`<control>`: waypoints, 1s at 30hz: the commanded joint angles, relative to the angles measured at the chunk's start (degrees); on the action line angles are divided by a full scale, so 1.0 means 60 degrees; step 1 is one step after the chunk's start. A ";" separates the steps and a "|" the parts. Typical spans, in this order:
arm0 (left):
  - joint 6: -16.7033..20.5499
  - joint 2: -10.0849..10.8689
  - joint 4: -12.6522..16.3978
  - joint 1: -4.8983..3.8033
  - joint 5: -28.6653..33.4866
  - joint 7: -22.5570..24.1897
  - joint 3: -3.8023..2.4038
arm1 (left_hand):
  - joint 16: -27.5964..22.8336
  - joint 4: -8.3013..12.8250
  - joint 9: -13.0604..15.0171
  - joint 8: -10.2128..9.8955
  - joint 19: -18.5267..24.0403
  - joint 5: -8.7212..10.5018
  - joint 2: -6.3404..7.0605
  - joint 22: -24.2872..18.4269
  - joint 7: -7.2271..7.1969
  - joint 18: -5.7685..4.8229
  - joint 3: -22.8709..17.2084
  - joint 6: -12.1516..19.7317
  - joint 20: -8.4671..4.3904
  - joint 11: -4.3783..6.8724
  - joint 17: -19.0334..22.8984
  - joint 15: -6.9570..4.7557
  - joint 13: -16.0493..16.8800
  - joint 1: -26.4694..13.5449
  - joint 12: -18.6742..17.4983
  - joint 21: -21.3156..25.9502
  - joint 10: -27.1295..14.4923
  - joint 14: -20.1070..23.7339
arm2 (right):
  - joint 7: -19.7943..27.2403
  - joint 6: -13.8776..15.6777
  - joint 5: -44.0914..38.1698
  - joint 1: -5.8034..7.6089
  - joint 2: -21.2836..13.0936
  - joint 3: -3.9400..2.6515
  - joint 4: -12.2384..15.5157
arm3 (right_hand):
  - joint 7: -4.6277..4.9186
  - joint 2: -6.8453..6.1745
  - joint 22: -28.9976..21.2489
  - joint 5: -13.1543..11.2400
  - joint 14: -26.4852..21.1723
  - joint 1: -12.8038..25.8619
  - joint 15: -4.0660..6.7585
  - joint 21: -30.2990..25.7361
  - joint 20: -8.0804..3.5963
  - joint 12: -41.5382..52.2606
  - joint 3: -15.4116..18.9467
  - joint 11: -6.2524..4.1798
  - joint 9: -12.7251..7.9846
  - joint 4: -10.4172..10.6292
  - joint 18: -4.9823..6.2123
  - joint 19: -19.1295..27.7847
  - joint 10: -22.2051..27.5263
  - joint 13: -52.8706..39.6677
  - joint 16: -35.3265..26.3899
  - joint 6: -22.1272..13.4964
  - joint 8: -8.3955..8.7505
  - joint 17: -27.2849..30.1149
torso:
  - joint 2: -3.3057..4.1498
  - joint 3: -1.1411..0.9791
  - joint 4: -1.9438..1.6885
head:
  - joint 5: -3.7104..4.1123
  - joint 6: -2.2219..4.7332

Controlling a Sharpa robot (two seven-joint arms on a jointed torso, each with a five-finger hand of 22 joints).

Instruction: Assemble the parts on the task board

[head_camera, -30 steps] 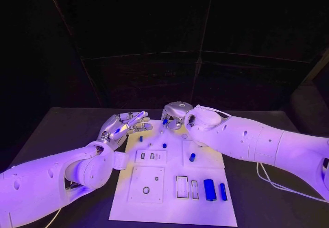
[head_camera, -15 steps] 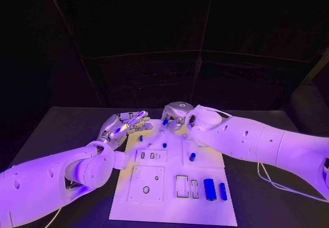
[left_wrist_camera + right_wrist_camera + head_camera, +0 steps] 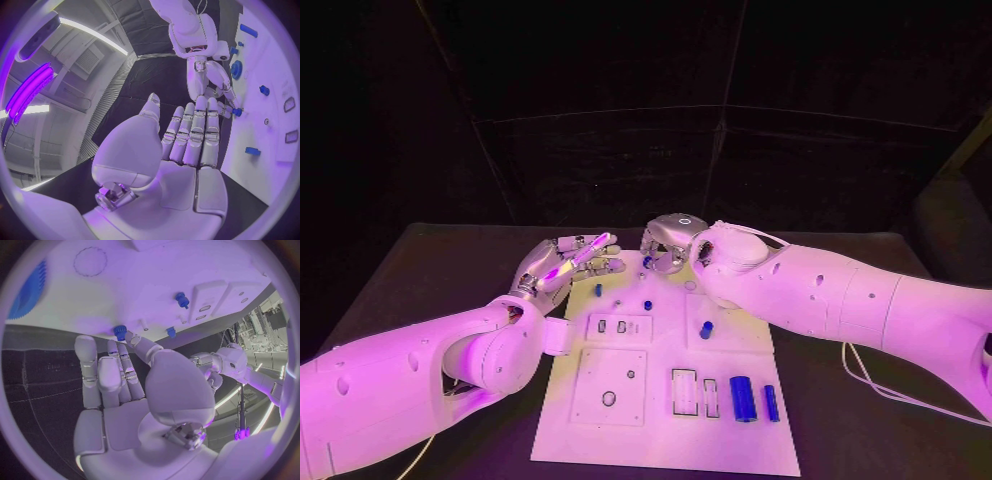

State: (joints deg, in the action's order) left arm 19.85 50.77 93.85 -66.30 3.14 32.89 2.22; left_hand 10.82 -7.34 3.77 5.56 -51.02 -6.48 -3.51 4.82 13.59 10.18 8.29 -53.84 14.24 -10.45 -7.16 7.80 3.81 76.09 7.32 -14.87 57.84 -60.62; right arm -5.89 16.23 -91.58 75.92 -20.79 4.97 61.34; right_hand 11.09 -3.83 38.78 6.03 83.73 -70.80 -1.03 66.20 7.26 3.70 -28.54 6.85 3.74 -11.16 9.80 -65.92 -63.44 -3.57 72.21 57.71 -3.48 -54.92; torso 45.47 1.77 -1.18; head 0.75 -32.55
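Both robot hands sit at the far end of the board (image 3: 668,400), which lies in the middle of the black counter (image 3: 430,270). Left robot hand (image 3: 567,262) is at the board's far left corner, fingers straight and side by side, holding nothing, tips pointing toward the other hand. Right robot hand (image 3: 668,243) is at the far edge, fingers pointing down at the board; a small blue part (image 3: 120,331) sits at its fingertips, but whether it is pinched or just touched can't be told. In the left wrist view the right hand is beyond the left hand's fingers, with a blue bit (image 3: 237,112) at the right hand's fingertips. Blue parts on the board: two small pegs (image 3: 597,290) near the left hand, one short piece (image 3: 705,329) mid-board, two long bars (image 3: 743,398) side by side at the near right. Blue gear (image 3: 28,290) lies flat on the board near the right hand. Empty slots (image 3: 682,392) beside the bars.
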 commanded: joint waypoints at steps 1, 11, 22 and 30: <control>-0.0077 -0.0008 -0.0002 -0.0018 0.0018 0.0000 -0.0008 | -0.0059 0.0011 -0.0014 -0.0051 -0.0081 0.0025 -0.0108 -0.0012 0.0043 0.0058 0.0067 0.0028 0.0012 -0.0032 -0.0016 0.0021 -0.0008 0.0018 -0.0042 0.0038 -0.0006 -0.0076 | 0.0088 0.0009 0.0109 0.0021 0.0020 -0.0004 0.0001 | 0.0016 -0.0094 -0.0098 -0.0069 -0.0008 -0.0027 -0.0096 -0.0078 0.0017 -0.0029 0.0007 0.0032 -0.0006 0.0090 -0.0067 0.0102 0.0142 0.0010 -0.0103 -0.0103 -0.0010 0.0088 | 0.0000 0.0003 -0.0005 | -0.0002 0.0008; -0.0087 0.0016 -0.0014 -0.0020 0.0036 -0.0013 -0.0008 | -0.0064 0.0011 -0.0012 -0.0055 -0.0085 0.0023 -0.0127 -0.0015 0.0043 0.0058 0.0064 0.0028 0.0012 -0.0031 -0.0018 0.0021 -0.0007 0.0020 -0.0046 0.0041 -0.0005 -0.0081 | 0.0072 0.0330 0.0214 0.0021 -0.0153 -0.0004 0.0119 | 0.0128 -0.0209 -0.0941 -0.0245 -0.0198 -0.0194 -0.0196 -0.0591 0.0118 -0.0013 0.0305 0.0161 -0.0004 0.0260 0.0062 0.0486 0.0792 0.0006 -0.0625 -0.0371 -0.0010 0.0889 | -0.0005 -0.0002 0.0004 | 0.0013 0.0005; -0.0108 0.0168 -0.0083 -0.0048 0.0039 0.0017 -0.0008 | -0.0160 0.0081 0.0016 0.0007 -0.0174 0.0024 -0.0256 -0.0067 -0.0127 0.0071 0.0090 -0.0220 -0.0022 0.0093 -0.0055 -0.0041 0.0019 0.0088 -0.0016 0.0089 0.0271 -0.0184 | 0.0084 0.1516 0.1927 0.0038 -0.2197 -0.0094 0.2010 | -0.0182 -0.0601 0.0318 0.0702 0.0226 0.0212 0.0079 0.0109 -0.0076 0.0751 0.1160 -0.0238 0.0038 0.0900 -0.0159 -0.0341 -0.0881 -0.0228 0.0244 -0.0083 -0.0087 -0.0461 | -0.0096 -0.0006 0.0085 | 0.0036 0.0105; -0.0117 0.0256 -0.0159 -0.0060 0.0040 0.0012 -0.0006 | -0.0170 0.0095 0.0016 0.0015 -0.0232 0.0024 -0.0277 -0.0074 -0.0146 0.0074 0.0114 -0.0290 -0.0044 0.0118 -0.0075 -0.0067 0.0019 0.0093 -0.0019 0.0089 0.0355 -0.0261 | -0.0436 0.0835 0.2877 0.0046 -0.3548 -0.0264 0.2910 | -0.0602 -0.0965 0.1607 0.1143 0.0409 0.0690 0.0509 0.0874 -0.0503 0.2446 0.2634 -0.0749 0.0039 0.1721 -0.0389 -0.1040 -0.2943 -0.1447 0.0889 -0.0276 -0.0112 -0.1436 | -0.0189 -0.0048 0.0173 | 0.0057 0.0135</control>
State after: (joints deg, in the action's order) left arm 19.84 52.26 92.91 -66.55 3.38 32.65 2.23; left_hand 10.15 -6.86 3.77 5.57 -52.06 -6.48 -4.62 4.43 12.78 10.16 8.76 -55.09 14.02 -9.81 -7.57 7.48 3.86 76.67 7.26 -14.64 59.69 -61.76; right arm -6.65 22.31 -78.77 76.10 -41.75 3.47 78.25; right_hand 7.82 -9.73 47.91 12.51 84.07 -67.16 1.60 71.14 4.27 17.31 -13.72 2.44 3.92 -1.43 7.96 -71.67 -80.42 -11.36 77.23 56.10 -3.81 -63.03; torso 44.60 1.58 -0.42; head 0.99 -31.81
